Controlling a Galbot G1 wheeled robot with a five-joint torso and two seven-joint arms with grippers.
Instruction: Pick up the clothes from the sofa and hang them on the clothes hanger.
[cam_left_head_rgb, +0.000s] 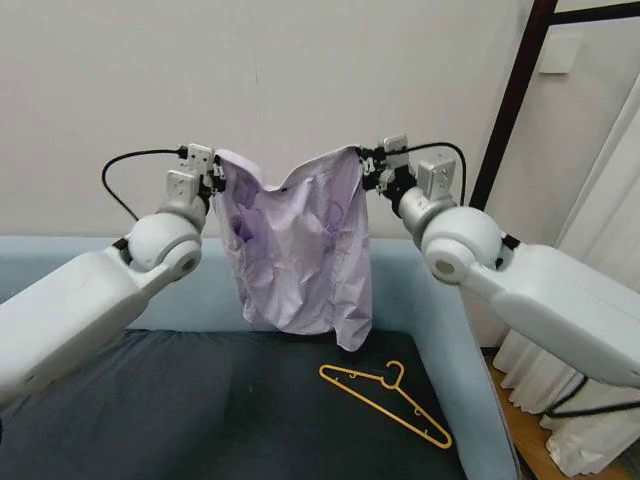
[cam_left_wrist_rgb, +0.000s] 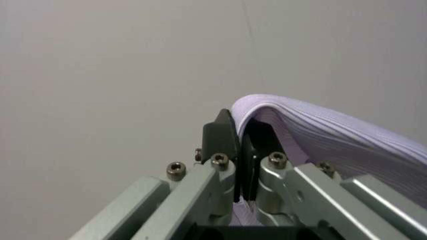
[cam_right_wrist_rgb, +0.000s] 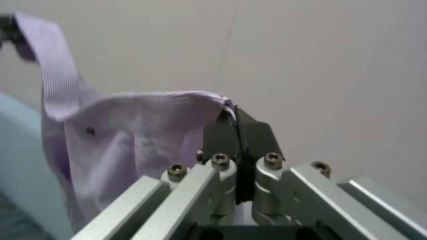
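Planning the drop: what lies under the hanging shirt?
Bare dark seat cushion under the shirt, held by left gripper and right gripper; yellow hanger lies nearby. The backrest behind it is bare.

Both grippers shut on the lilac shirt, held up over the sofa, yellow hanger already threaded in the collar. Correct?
No. The yellow hanger is not in the collar: the head view shows it lying on the dark sofa seat, below the lilac shirt and apart from it. The rest holds: left gripper and right gripper are both shut on the shirt, held up over the sofa.
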